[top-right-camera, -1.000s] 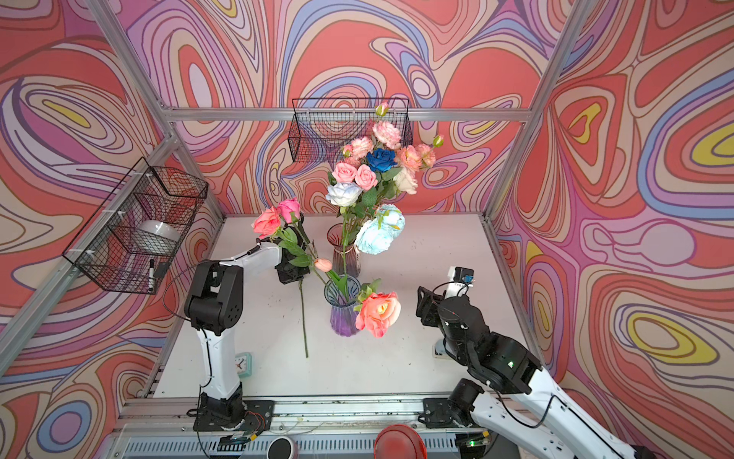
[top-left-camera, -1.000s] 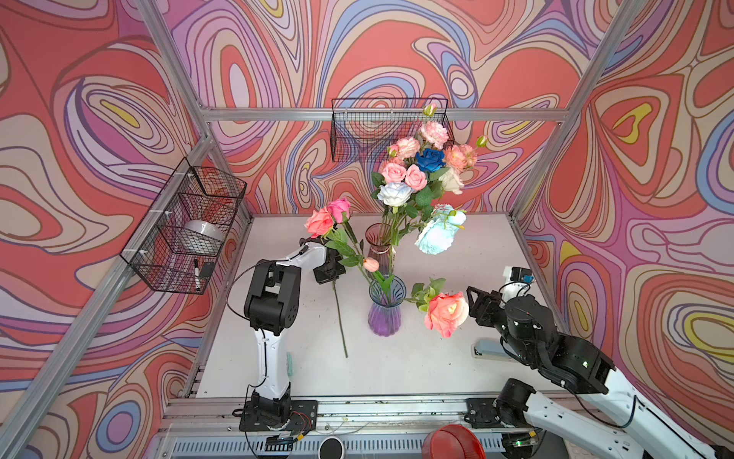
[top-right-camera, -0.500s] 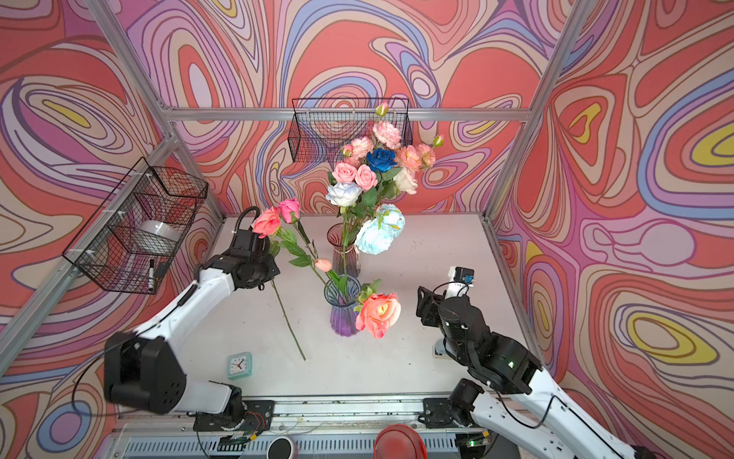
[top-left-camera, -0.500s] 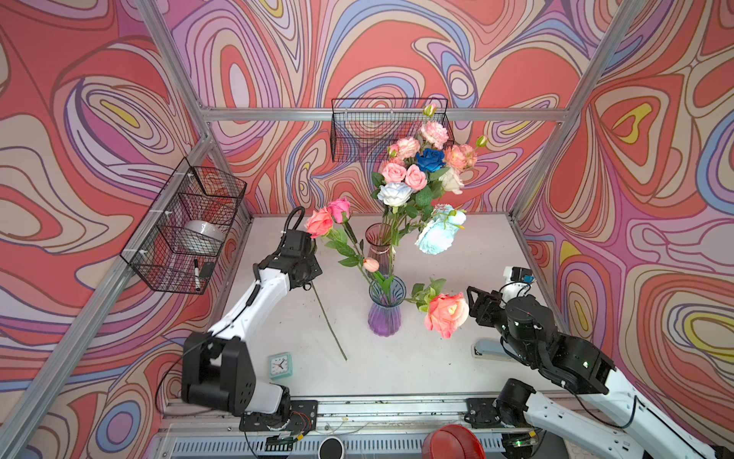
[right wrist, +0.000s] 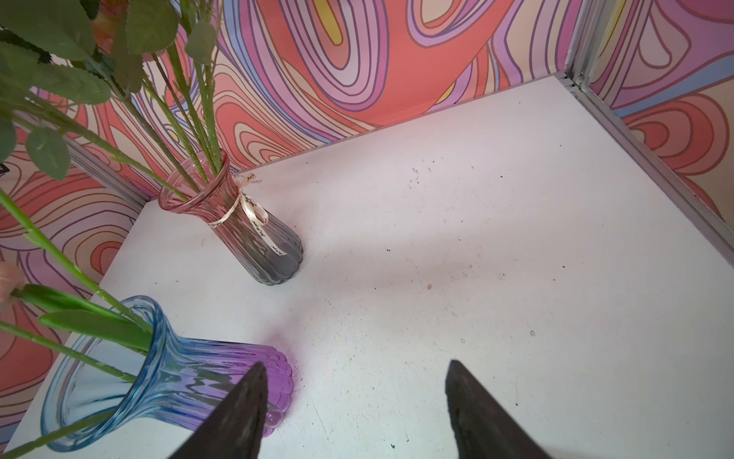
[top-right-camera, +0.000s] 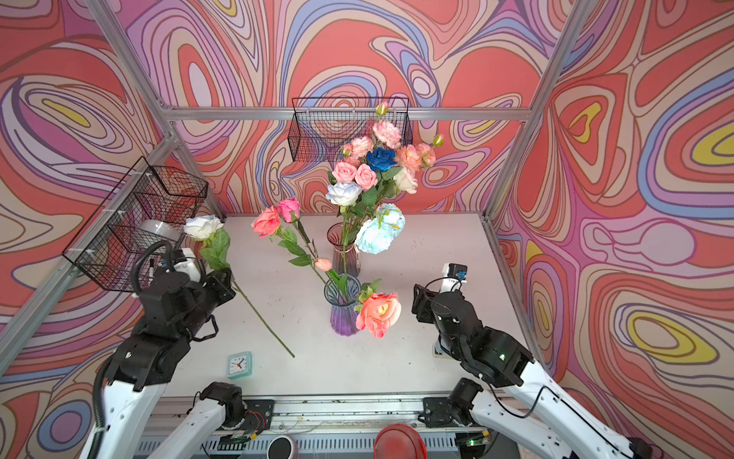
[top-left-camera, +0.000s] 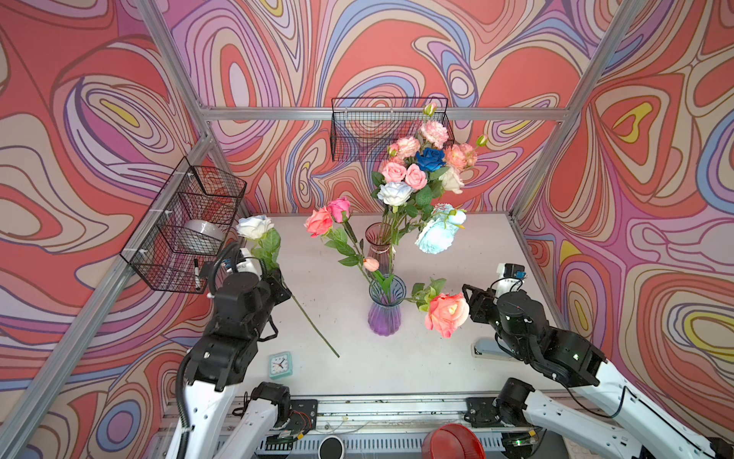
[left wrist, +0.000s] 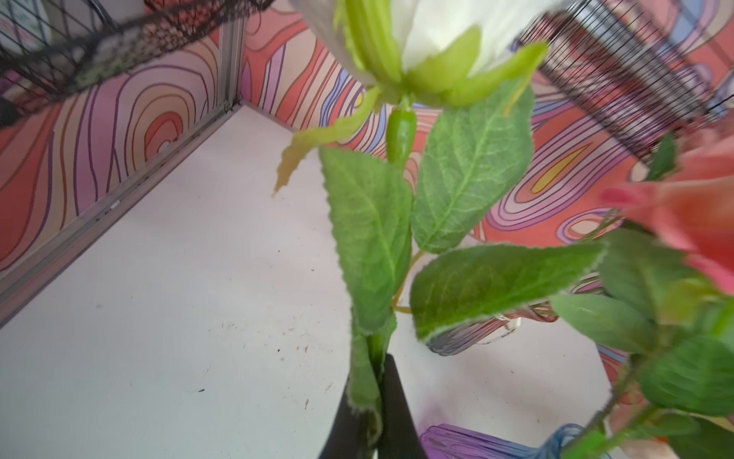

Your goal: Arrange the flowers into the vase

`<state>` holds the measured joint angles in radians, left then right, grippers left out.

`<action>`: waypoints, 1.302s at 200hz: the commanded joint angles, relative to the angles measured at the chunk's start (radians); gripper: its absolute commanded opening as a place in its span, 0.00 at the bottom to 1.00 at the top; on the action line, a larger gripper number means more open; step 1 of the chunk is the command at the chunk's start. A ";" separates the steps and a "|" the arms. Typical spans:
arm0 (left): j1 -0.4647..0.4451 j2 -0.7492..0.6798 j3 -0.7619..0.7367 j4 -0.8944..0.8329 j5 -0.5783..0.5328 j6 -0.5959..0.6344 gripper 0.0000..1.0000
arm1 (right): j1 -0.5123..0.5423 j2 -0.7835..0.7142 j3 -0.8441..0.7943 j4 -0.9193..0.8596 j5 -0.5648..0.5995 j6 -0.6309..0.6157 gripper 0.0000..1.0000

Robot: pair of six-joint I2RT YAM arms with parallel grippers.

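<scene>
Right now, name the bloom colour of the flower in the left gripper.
The flower's bloom is white, clearest in a top view.

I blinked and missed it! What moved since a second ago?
The left tool, shut on the stem of the white rose, swung left, away from the purple vase toward the wire basket, leaning the bloom that way. The stem's lower end hardly shifted. Nothing was grabbed or dropped. The right tool stayed open and still; the purple vase, the pink vase, the other flowers and the clock stayed put.

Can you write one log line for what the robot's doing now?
left tool: shut on white rose | right tool: open, empty, near purple vase | white rose: not in vase yet
</scene>
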<state>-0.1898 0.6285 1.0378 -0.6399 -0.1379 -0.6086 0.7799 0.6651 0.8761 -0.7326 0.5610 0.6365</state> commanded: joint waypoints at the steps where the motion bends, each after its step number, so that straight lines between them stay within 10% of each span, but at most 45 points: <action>1: 0.000 -0.056 0.079 0.032 0.053 0.030 0.00 | -0.004 0.004 0.046 0.012 0.016 -0.015 0.73; 109: -0.009 0.129 0.328 0.505 0.512 -0.138 0.00 | -0.004 0.059 0.109 0.006 0.020 -0.015 0.73; 176: -0.414 0.277 0.361 0.563 0.206 0.210 0.00 | -0.004 0.068 0.138 -0.003 0.030 -0.021 0.73; 260: -0.556 0.419 0.313 0.750 0.071 0.477 0.00 | -0.005 0.026 0.130 -0.020 0.042 -0.030 0.73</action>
<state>-0.7116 1.0279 1.3693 -0.0185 -0.0032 -0.2523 0.7799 0.7086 0.9981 -0.7338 0.5816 0.6193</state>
